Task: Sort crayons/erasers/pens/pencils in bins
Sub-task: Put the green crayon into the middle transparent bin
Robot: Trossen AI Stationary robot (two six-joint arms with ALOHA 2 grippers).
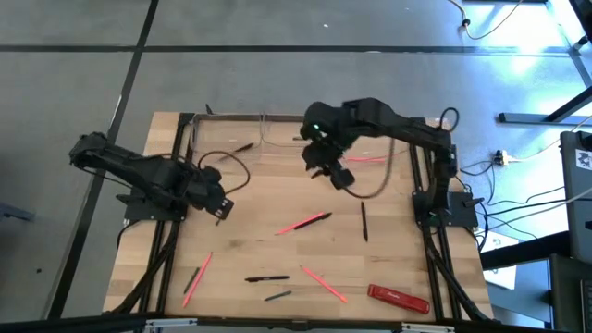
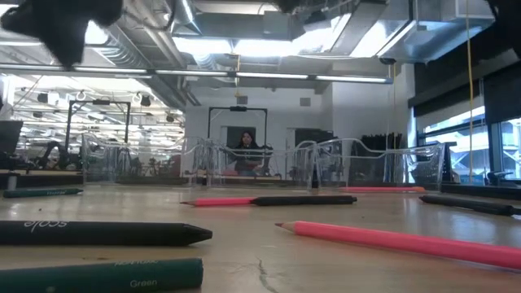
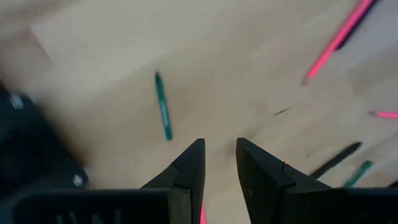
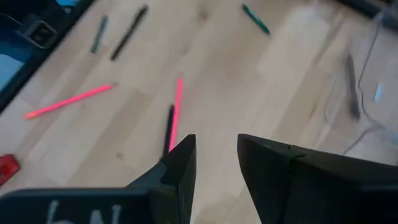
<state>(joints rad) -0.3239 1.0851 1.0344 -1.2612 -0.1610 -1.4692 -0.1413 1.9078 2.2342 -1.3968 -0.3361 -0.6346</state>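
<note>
Pink pencil and black pen lie mid-worktop; bins along far edge. Right gripper and left gripper hover, fingers narrowly parted, empty. Sticks likely light, stiff, prone to roll: grasp mid-shaft.

pale wood counter, matt, with faint grain and a thin crack showing in the low view. clear glossy plastic bins along the far edge, see-through with bright glints on the rims; matt sticks lying about, a pink-red pencil with a bare sharpened tip, a black crayon and a dark green crayon in printed paper-like wraps. black smooth plastic-looking fingers on the left end effector and right end effector, dark metal frame rails, a glossy red bar.
</note>
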